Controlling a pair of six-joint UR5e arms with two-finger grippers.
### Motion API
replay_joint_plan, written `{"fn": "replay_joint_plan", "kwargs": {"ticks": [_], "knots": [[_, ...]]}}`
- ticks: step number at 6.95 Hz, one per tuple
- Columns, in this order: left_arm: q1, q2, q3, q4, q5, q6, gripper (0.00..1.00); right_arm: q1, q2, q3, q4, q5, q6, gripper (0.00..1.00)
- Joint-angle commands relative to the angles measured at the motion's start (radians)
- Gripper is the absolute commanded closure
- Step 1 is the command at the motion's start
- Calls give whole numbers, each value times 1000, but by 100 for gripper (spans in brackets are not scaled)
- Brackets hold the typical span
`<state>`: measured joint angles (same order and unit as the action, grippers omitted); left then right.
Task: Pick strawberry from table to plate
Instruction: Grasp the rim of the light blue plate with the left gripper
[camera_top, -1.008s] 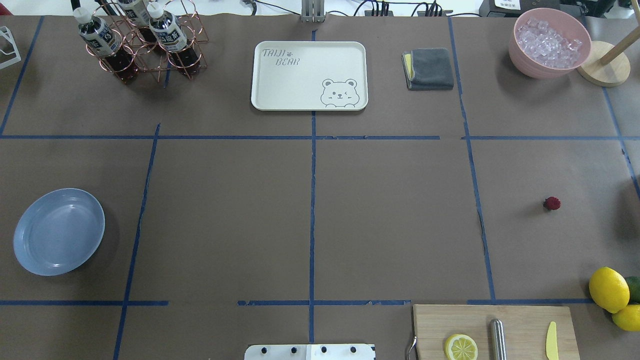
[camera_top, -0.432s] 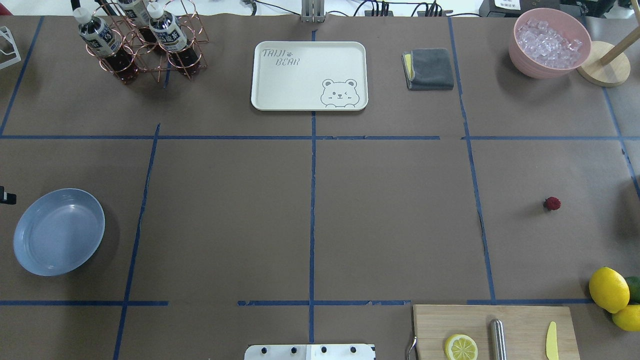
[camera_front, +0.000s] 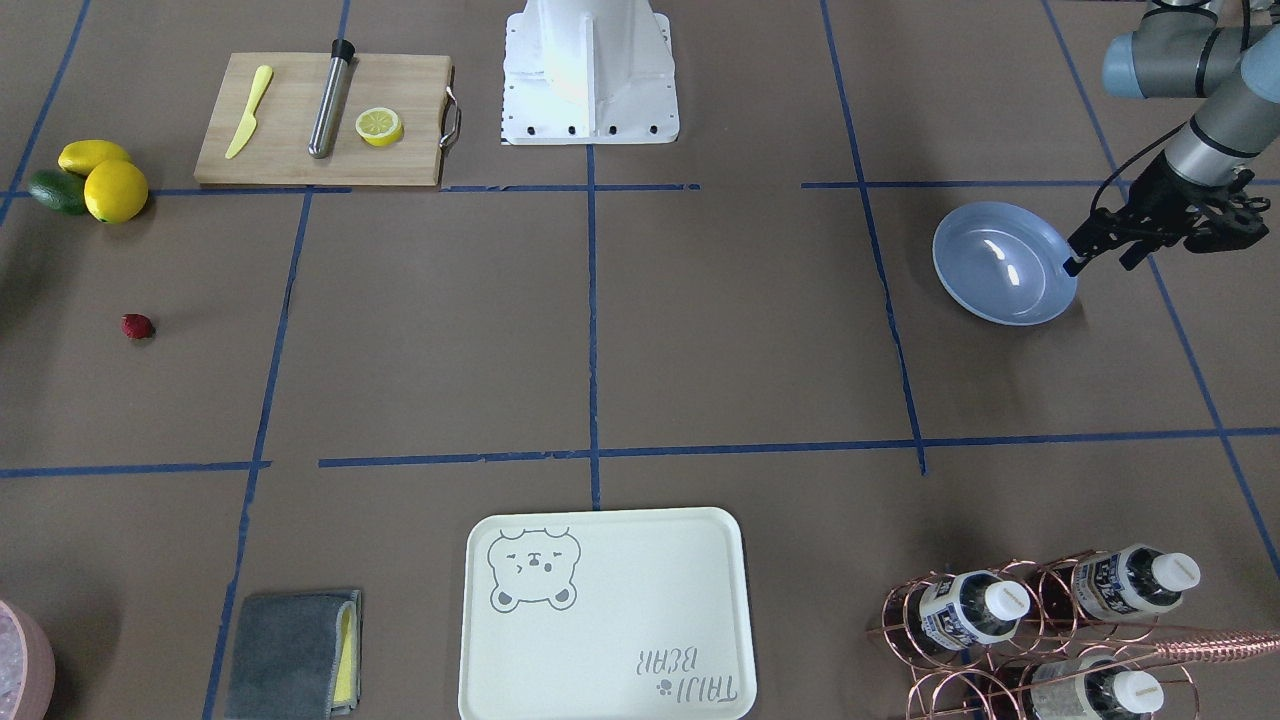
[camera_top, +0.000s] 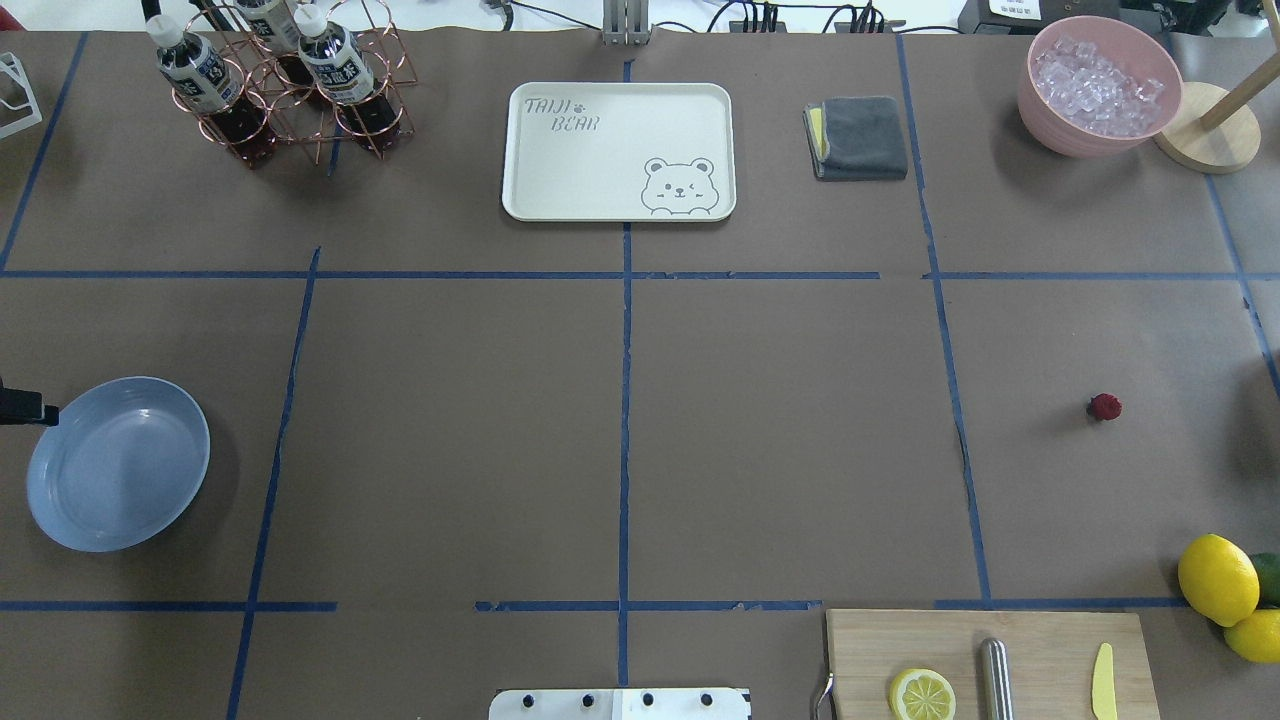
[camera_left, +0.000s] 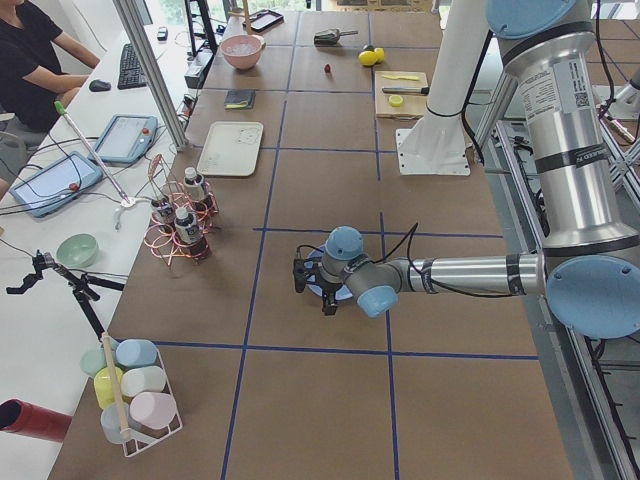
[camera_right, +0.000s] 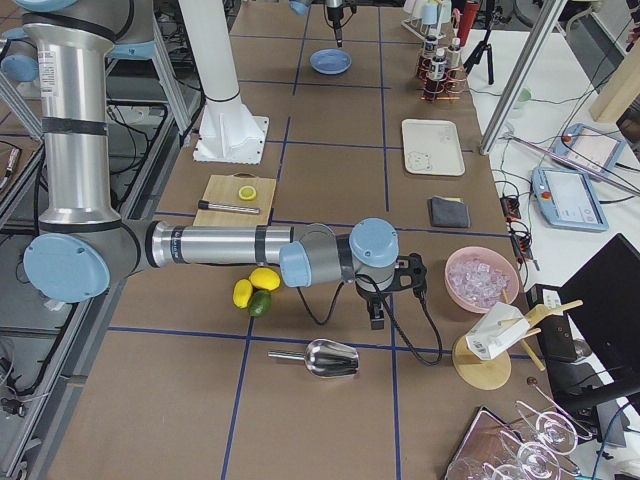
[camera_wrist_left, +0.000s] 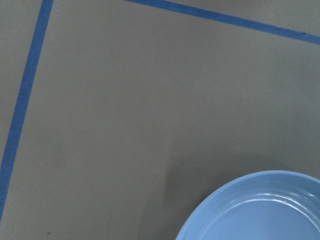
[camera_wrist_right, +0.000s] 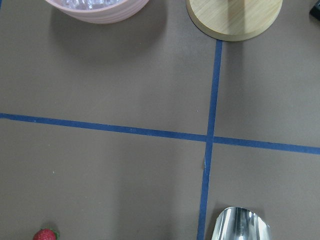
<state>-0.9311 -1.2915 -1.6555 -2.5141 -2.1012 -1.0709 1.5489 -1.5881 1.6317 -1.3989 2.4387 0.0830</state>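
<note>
The strawberry (camera_top: 1104, 406), tiny and dark red, lies alone on the brown table (camera_top: 780, 430) at the right; it also shows in the right wrist view's bottom-left corner (camera_wrist_right: 45, 234). At the far left sits the light-blue plate (camera_top: 118, 463), with nothing on it. My left gripper (camera_front: 1102, 262) hovers at the plate's (camera_front: 1005, 263) outer far rim, its fingers apart and holding nothing; only one fingertip (camera_top: 30, 409) shows in the overhead view. My right gripper (camera_right: 385, 292) appears only in the exterior right view, low over the table's right end, open and holding nothing.
A cream bear tray (camera_top: 618, 150), a bottle rack (camera_top: 280, 80), a grey cloth (camera_top: 857, 137) and a pink bowl of ice (camera_top: 1100, 85) line the far edge. Lemons (camera_top: 1218, 578) and a cutting board (camera_top: 990, 665) sit near right. A metal scoop (camera_wrist_right: 240, 227) lies beyond the strawberry.
My left gripper's fingertip has come into the overhead view at the left edge and moved right to the plate's rim. The strawberry and plate have not moved.
</note>
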Motion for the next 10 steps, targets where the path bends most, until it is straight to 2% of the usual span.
{"fn": "replay_joint_plan", "kwargs": {"ticks": [1, 2, 3, 4, 5, 6, 8, 9, 10], "knots": [[44, 0, 17, -37, 9, -12, 2, -15, 8, 2, -2, 0, 46, 0], [58, 0, 40, -67, 9, -14, 15, -18, 8, 2, 0, 0, 75, 0], [60, 1, 45, -80, 9, -14, 39, -16, 8, 3, 0, 2, 75, 0], [60, 1, 46, -80, 9, -12, 68, -16, 8, 5, 0, 2, 75, 0], [60, 1, 48, -80, 9, -11, 89, -16, 8, 5, 0, 3, 75, 0], [61, 1, 48, -80, 9, -8, 100, -16, 8, 5, 1, 6, 75, 0], [57, 4, 42, -81, 0, -3, 100, -16, 10, 7, 1, 8, 75, 0], [46, 12, 1, -77, -23, -3, 100, -16, 11, 14, 0, 8, 75, 0], [38, 18, -36, -74, -134, -3, 100, -18, 11, 16, 0, 8, 75, 0]]}}
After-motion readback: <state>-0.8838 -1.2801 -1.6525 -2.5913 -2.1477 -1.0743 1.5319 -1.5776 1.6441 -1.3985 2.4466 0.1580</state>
